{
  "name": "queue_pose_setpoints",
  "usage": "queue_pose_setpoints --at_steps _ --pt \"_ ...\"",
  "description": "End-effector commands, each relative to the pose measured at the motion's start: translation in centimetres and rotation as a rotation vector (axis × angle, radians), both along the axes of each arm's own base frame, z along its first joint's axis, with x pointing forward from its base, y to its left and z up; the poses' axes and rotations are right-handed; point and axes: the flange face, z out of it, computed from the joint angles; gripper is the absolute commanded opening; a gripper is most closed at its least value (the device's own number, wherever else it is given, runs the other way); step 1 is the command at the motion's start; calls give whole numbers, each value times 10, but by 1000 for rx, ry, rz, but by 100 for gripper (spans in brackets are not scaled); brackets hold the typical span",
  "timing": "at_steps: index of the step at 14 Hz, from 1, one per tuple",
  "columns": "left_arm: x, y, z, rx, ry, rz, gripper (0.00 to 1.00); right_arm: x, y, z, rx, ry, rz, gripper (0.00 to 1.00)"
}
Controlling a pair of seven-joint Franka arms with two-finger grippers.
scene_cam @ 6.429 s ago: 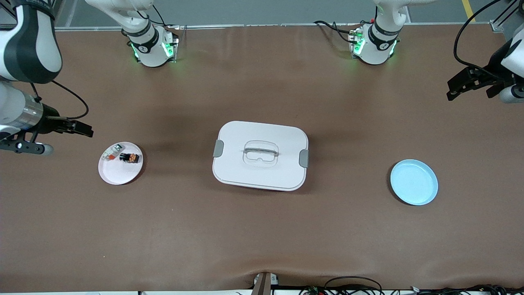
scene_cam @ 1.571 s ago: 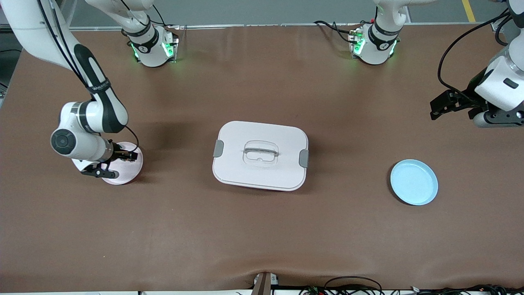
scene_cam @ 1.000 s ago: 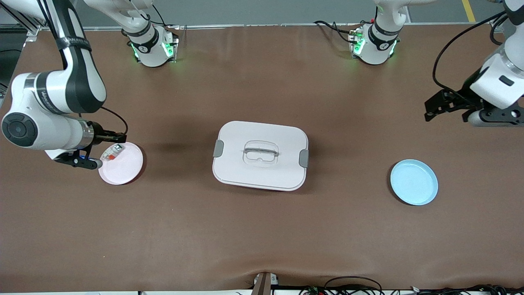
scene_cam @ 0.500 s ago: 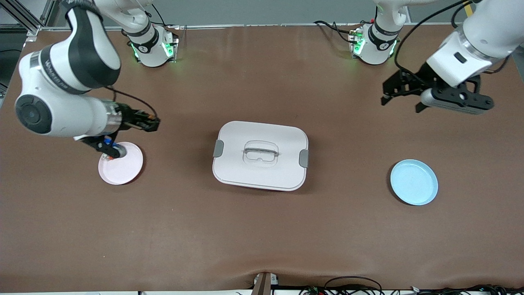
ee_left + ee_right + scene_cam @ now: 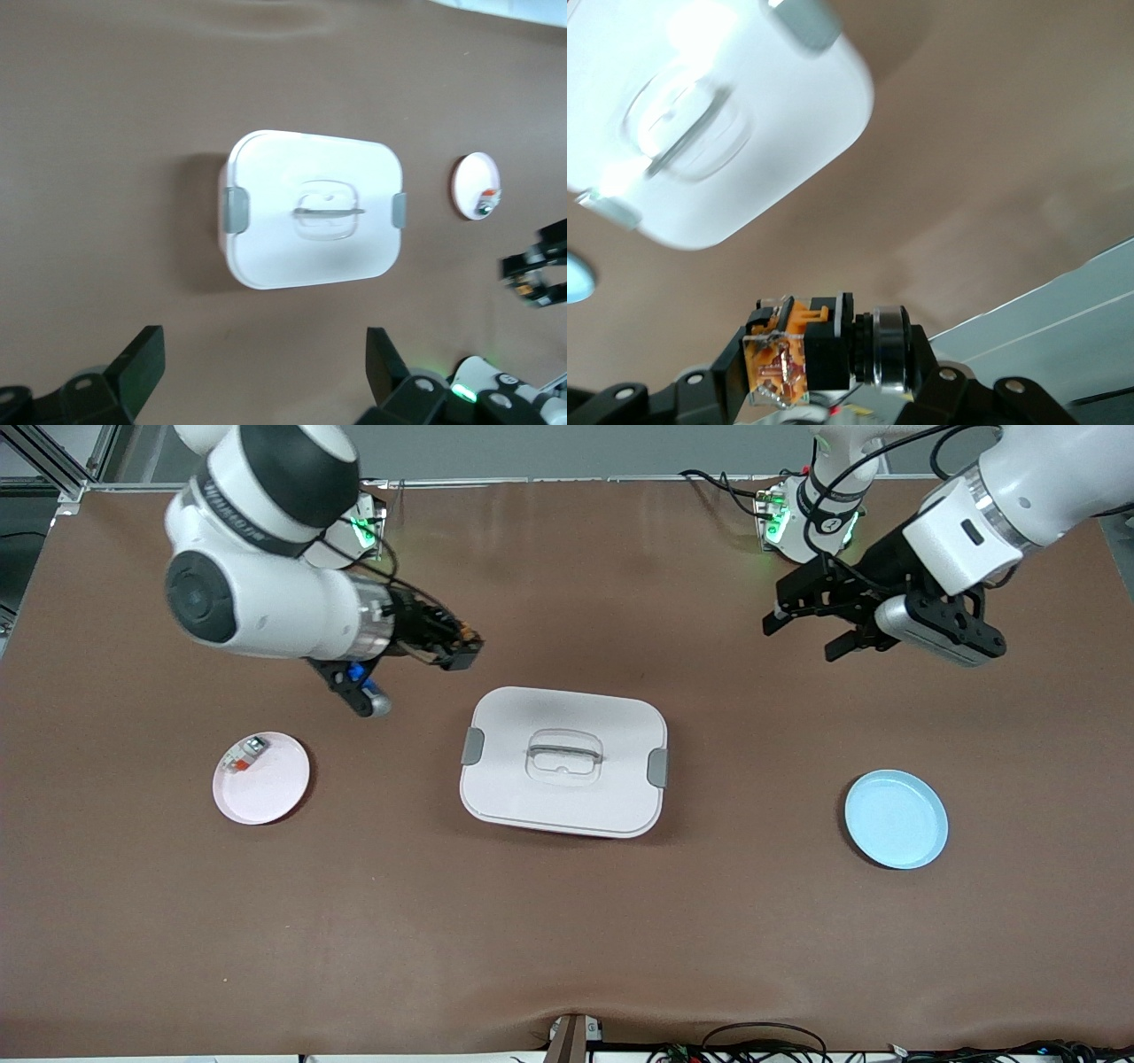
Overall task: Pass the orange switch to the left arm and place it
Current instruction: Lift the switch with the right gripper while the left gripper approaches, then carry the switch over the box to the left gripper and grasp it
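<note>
Orange-faced item: orange switch (image 5: 799,359), clamped between the fingers of the right gripper (image 5: 456,651), airborne over bare table just off the box's corner toward the right arm's end.
Receiver: left gripper (image 5: 802,615), fingers spread wide and empty, over table near the left arm's base.
Obstacle: box (image 5: 563,761), mid-table, lid latched.
Handling advice: judged best to carry the switch high, meet over table clear of the lid, and keep the switch's free end exposed for the second grasp.
Source: pink plate (image 5: 275,797), holding a white piece with red end (image 5: 240,755).
Likely destination: blue plate (image 5: 895,819).
</note>
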Motion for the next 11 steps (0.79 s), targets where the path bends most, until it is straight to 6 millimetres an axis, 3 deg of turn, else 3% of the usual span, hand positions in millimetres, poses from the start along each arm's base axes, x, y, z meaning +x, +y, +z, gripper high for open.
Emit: queue_pose_setpoints --at_steps 1,4,7,11 --pt "-33 -20 -3 -17 -28 7 100 -3 45 10 81 21 -130 14" --pt "-54 -33 -8 -102 -27 40 100 -12 85 16 149 9 -239 14" --pt "-58 -39 -20 -161 0 64 99 -21 118 6 162 -6 -315 14" --pt "-65 -61 -51 -184 13 86 86 -30 151 10 179 2 -370 14"
